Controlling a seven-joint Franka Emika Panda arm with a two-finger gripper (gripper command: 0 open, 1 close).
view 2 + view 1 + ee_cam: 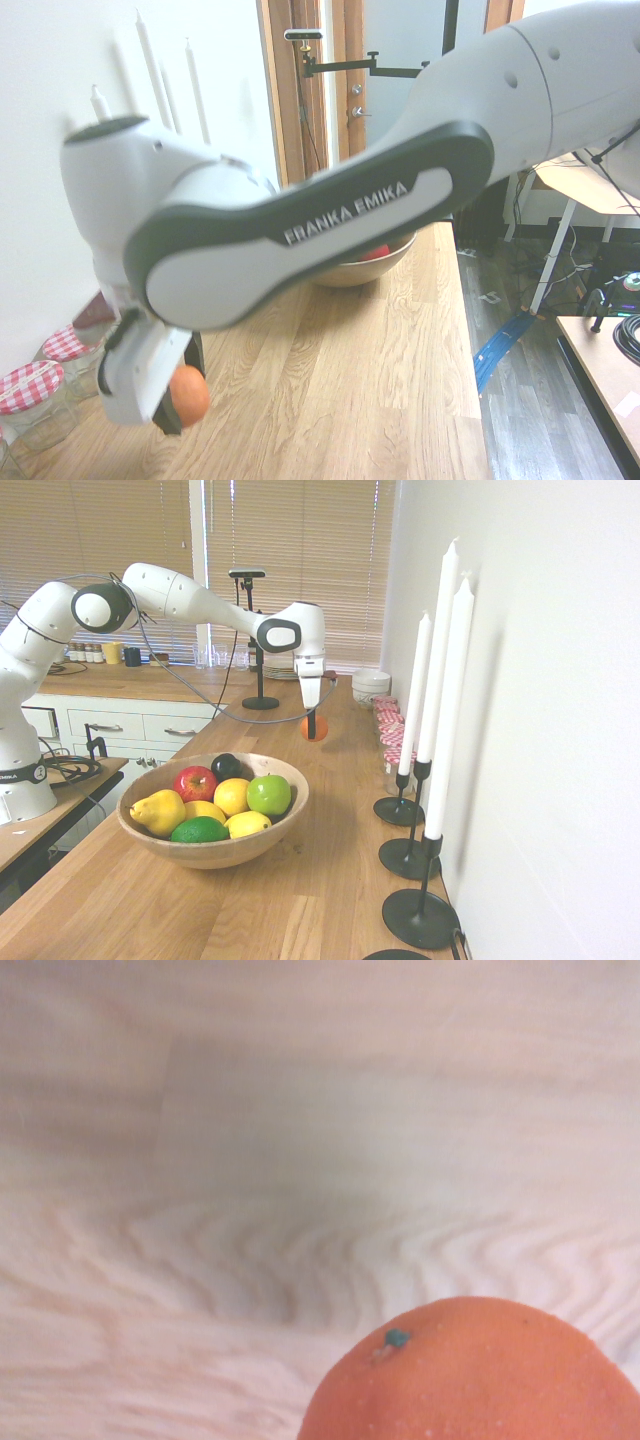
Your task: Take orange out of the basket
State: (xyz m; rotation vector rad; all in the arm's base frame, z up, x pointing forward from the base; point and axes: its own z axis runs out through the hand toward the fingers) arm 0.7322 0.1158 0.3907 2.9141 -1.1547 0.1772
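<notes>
The orange (321,730) hangs just above the wooden counter, past the far rim of the basket (220,854) and outside it. My gripper (312,725) points straight down and is shut on the orange. From the other side, the orange (190,392) sits between the dark fingers low at the left, with the basket (350,272) partly hidden behind the arm. The wrist view shows the top of the orange (470,1380) with its green stem mark, over pale wood grain.
The basket holds a red apple (195,782), a green apple (269,793), lemons (232,796), a lime (200,830) and a pear (158,812). Tall white candles (440,660) in black holders line the right wall. Red-lidded jars (392,730) and white bowls (371,686) stand beyond.
</notes>
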